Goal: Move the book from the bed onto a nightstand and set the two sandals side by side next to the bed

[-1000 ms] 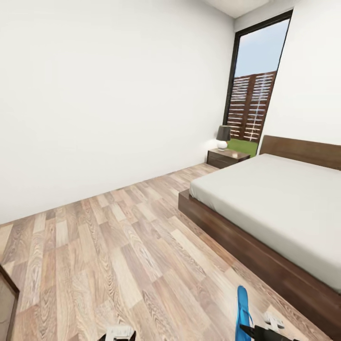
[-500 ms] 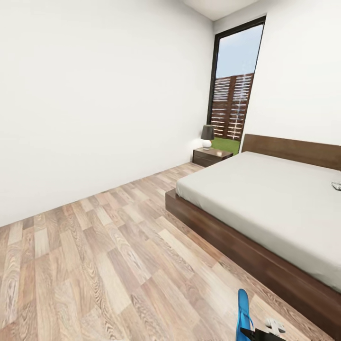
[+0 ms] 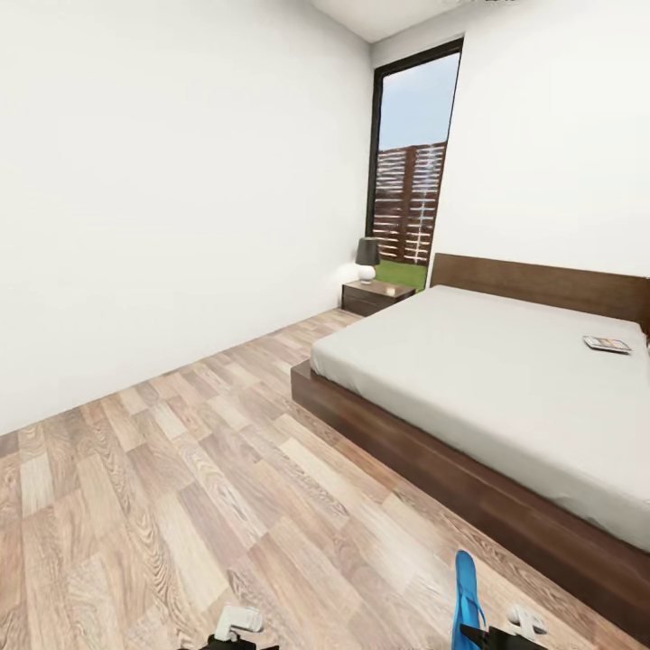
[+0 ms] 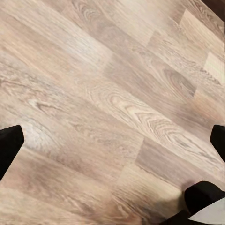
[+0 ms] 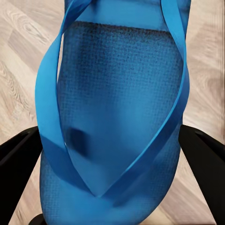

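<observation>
Meanwhile you were carrying sandal [image 5: 112, 117] in right fingers [image 5: 112, 187]; left fingers [image 4: 112, 140] spread wide, empty. Your next move: set sandal beside bed [image 3: 506, 388].

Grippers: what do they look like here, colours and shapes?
In the wrist views the fingers are plain matte black, blunt-ended, with no markings or cables: left gripper, right gripper. In the head view, near the bottom edge, each arm shows a small rounded white casing over black parts. A pale grey patch sits by one left finger.
</observation>
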{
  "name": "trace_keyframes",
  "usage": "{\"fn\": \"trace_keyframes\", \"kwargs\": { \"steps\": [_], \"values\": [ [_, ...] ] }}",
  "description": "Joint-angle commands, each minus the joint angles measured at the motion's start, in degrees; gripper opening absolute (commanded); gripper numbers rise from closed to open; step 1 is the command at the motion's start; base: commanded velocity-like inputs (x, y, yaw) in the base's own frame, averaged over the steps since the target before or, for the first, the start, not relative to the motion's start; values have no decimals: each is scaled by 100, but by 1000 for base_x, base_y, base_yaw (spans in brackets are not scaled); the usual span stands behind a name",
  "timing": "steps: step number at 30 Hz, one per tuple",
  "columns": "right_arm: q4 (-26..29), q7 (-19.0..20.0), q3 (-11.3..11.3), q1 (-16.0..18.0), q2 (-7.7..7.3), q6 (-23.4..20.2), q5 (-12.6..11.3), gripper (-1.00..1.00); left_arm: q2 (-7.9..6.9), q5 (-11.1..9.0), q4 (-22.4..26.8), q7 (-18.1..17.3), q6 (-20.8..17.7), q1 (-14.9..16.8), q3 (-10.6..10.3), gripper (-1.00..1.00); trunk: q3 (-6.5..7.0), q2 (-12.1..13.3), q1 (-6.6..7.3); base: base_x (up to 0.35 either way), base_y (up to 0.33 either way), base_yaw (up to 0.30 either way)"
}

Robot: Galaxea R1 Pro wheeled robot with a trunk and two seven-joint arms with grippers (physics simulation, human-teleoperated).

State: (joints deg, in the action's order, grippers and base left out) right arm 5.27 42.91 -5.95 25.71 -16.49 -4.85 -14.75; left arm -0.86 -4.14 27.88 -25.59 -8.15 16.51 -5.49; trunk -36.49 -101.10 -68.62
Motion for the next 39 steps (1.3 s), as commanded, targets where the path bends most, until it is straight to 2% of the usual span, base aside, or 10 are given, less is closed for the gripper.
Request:
{"fn": "trace_keyframes", "kwargs": {
  "steps": [1, 2, 4, 7, 15, 23, 39],
  "values": [
    [0, 24, -46, 4, -1, -51, -9, -100, -3, -42, -153, 176, 96, 7, -30, 100, -6, -3, 1, 0, 0, -210],
    [0, 24, -46, 4, -2, -51, -9, -100, 1, -39, -333, 361, 284, 12, -33, 100, -6, -3, 1, 0, 0, -211],
    [0, 24, -46, 4, -6, -48, -10, -100, 45, -30, -793, 809, 923, 17, -50, 100, -6, -3, 1, 0, 0, -214],
    [0, 19, -46, 4, -10, -46, -15, -100, 144, -21, -952, 1055, 1224, 19, -62, 100, -6, -3, 1, 0, 0, -216],
    [0, 23, -46, 4, -4, -47, -19, -100, 201, -81, -1018, 1126, 1854, 19, -58, 100, -6, -3, 1, 0, 0, -216],
    [0, 24, -46, 4, -3, -43, -19, -100, 313, -87, -1022, 1126, 1964, 2, -58, 100, -6, -3, 1, 0, 0, -226],
    [0, 15, -46, 4, -3, -42, -19, -100, 332, -79, -1022, 1126, 1975, -16, -58, 100, -6, -3, 1, 0, 0, -239]
  ]
}}
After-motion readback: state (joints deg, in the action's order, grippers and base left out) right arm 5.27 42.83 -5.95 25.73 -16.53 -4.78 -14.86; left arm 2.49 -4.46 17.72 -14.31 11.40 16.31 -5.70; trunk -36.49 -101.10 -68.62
